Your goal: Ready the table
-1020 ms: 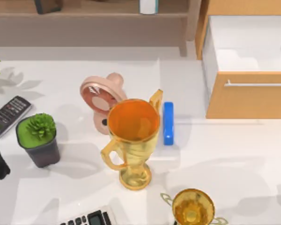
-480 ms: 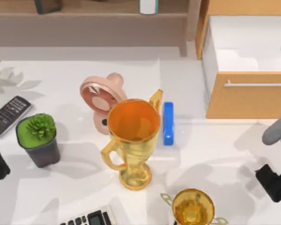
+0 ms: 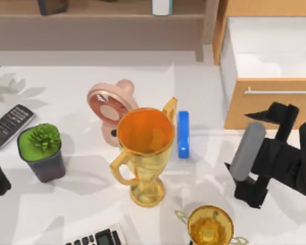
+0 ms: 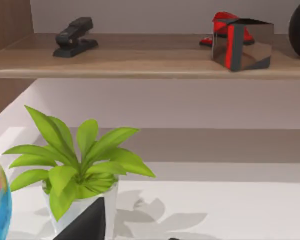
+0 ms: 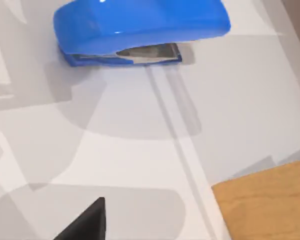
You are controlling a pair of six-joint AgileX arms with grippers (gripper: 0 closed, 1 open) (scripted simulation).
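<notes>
Reaching in over the right side of the white surface (image 3: 219, 102), the right arm hangs above the bare top just in front of the wooden drawer unit (image 3: 268, 109), its gripper (image 3: 247, 191) pointing toward the middle; I cannot tell how far its fingers are parted, and nothing shows in their hold. A blue stapler (image 3: 183, 133) lies near it, beside the large gold trophy (image 3: 144, 153). A pink fan (image 3: 109, 107), potted succulent (image 3: 42, 150), remote (image 3: 10, 124), calculator (image 3: 98, 238) and smaller trophy (image 3: 210, 225) stand around. The left arm sits parked at the left edge.
</notes>
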